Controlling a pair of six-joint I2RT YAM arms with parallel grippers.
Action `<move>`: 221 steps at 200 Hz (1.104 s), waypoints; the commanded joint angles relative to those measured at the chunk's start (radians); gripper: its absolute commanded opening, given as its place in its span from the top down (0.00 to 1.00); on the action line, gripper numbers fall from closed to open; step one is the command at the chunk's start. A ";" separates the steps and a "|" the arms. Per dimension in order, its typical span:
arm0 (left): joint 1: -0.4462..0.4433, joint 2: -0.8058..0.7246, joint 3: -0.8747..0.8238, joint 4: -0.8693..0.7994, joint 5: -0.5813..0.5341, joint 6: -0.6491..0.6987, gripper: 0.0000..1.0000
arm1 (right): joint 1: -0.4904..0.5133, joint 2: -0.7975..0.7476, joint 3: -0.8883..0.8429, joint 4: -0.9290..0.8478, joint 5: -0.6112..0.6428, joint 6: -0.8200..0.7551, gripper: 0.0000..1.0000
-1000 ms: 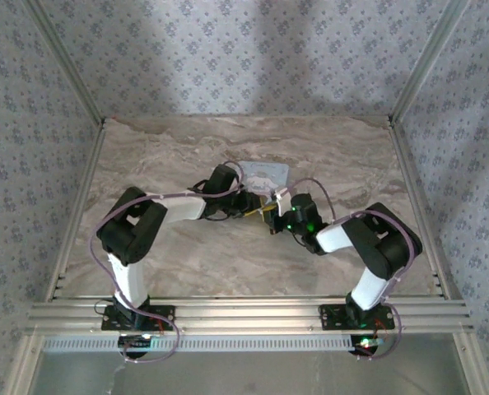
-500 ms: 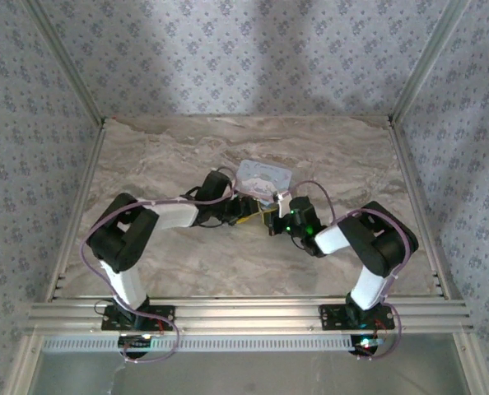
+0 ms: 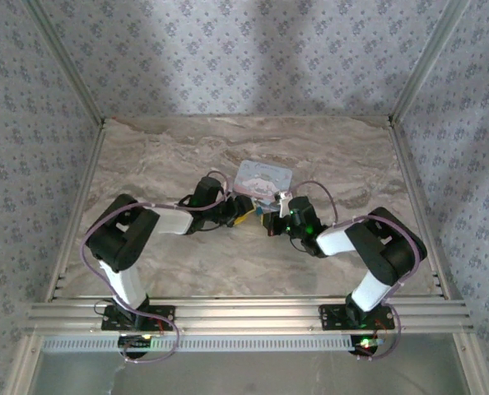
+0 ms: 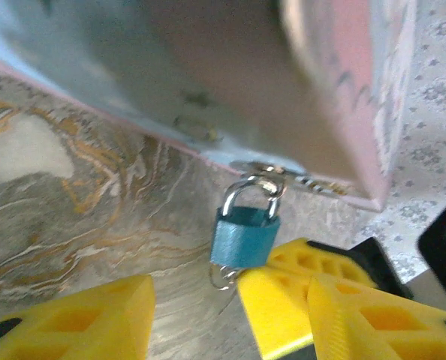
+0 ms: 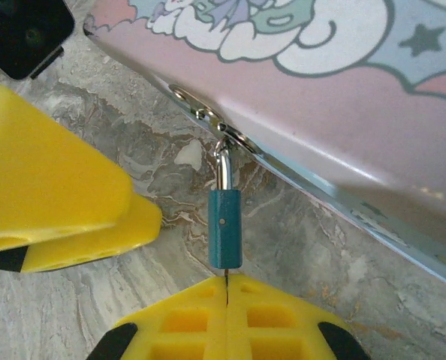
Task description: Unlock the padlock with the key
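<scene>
**Padlock hooked on the box hasp, with 2 claws at it**

The padlock, a tiny dark-blue body with a silvery shackle, is hooked through the metal hasp on the edge of the pastel box. The box lies near the middle of the marble counter. In the left wrist view both legs of the shackle sit in the lock body.

The right claw sits directly under the padlock with its 2 yellow fingers pressed together. A thin sliver, the key, runs from their seam up into the underside of the lock. In the left wrist view a small silvery loop shows at the base of the lock, just beside those fingers.

The left claw is spread wide and grips nothing. The padlock and the tips of the right claw stand in the gap between its 2 fingers. In the right wrist view, 1 of its fingers lies just beside the padlock but apart from it.

From above, both arms reach inward and the claws meet at the near edge of the box.
</scene>
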 commanded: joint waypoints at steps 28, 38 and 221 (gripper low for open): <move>-0.003 0.039 -0.003 0.107 0.048 -0.080 0.45 | -0.009 -0.012 0.048 -0.053 -0.048 0.101 1.00; -0.004 0.042 -0.001 0.105 0.050 -0.086 0.45 | -0.014 -0.014 0.052 -0.058 -0.055 0.108 1.00; -0.036 0.120 0.012 0.246 0.052 -0.173 0.56 | -0.057 -0.003 0.066 -0.021 -0.112 0.253 1.00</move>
